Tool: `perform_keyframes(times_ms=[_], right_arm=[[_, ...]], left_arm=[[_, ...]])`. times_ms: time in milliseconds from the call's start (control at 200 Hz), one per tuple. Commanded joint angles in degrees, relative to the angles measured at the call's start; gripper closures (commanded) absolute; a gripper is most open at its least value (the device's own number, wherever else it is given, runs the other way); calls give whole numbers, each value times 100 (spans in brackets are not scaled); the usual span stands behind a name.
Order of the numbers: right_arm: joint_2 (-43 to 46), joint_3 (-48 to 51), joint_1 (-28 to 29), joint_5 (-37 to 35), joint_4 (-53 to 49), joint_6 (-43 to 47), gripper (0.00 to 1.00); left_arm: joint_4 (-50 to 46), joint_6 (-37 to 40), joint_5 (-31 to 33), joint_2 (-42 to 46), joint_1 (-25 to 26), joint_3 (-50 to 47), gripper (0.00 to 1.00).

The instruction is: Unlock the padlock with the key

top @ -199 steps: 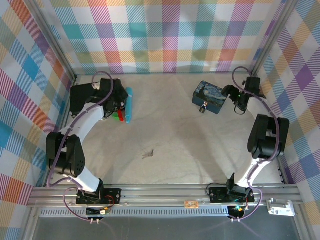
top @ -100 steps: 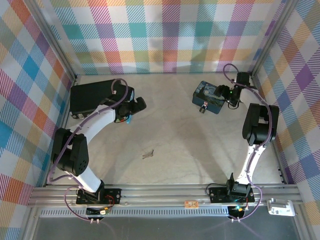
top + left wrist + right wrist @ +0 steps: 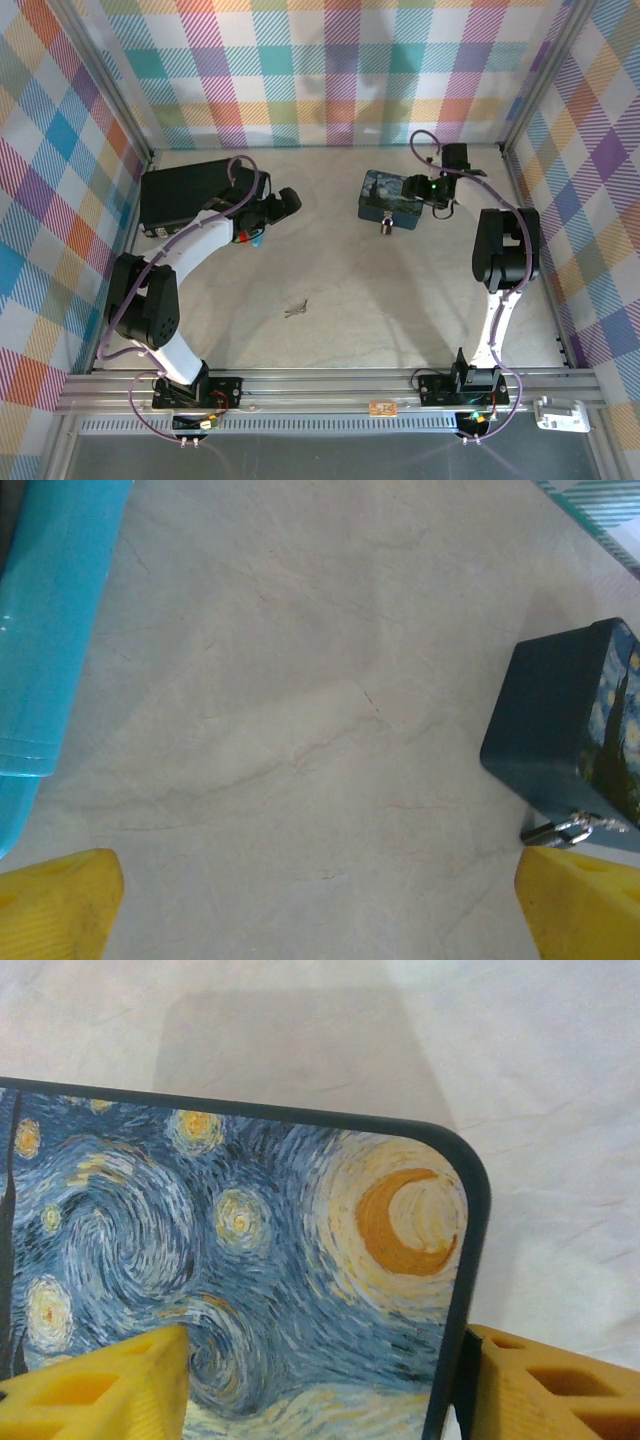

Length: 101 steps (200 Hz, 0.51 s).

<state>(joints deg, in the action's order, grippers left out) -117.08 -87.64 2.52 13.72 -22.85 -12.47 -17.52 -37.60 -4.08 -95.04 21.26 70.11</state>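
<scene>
- The tiny, thin, grey-brown metal key (image 3: pixel 295 309) lies flat on the pale marbled table (image 3: pixel 340 270). It is a little left of the table's middle, toward the near edge, and well apart from both grippers.
- The left gripper (image 3: pixel 320 905) hangs over the left half of the table, toward the far edge. Its yellow jaws are spread wide, with bare table between them.
- A light-blue plastic cylinder (image 3: pixel 50 630) lies on the table close to that gripper.
- The tiny dark-bodied padlock with a thin silvery shackle (image 3: pixel 387 228) hangs from the near side of the box. It rests on the table right of centre, toward the far edge.
- The rectangular box painted with blue-and-yellow swirling stars (image 3: pixel 388 197) sits flat just beyond the padlock.
- The right gripper (image 3: pixel 325 1350) is at the box's right-hand end with its jaws apart, straddling a corner. One yellow finger lies over the painted lid and the other sits just beside the box's dark edge.
- A flat black rectangular case (image 3: pixel 175 195) sits in the far left corner.
</scene>
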Motion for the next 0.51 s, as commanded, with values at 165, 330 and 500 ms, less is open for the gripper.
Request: perform_keyframes(times_ms=[165,330,500], right_arm=[[-71,91,880,398,-579,999,38],[-298,-314,1198,542,-942,1600,41],[-465,-687,1399,523,-1443,2381,43]], left_arm=[[109,-68,-68,181,37,-54,0],[-22,112,36,383,37,-115,0],[-43,183,41,551,37,-257,0]])
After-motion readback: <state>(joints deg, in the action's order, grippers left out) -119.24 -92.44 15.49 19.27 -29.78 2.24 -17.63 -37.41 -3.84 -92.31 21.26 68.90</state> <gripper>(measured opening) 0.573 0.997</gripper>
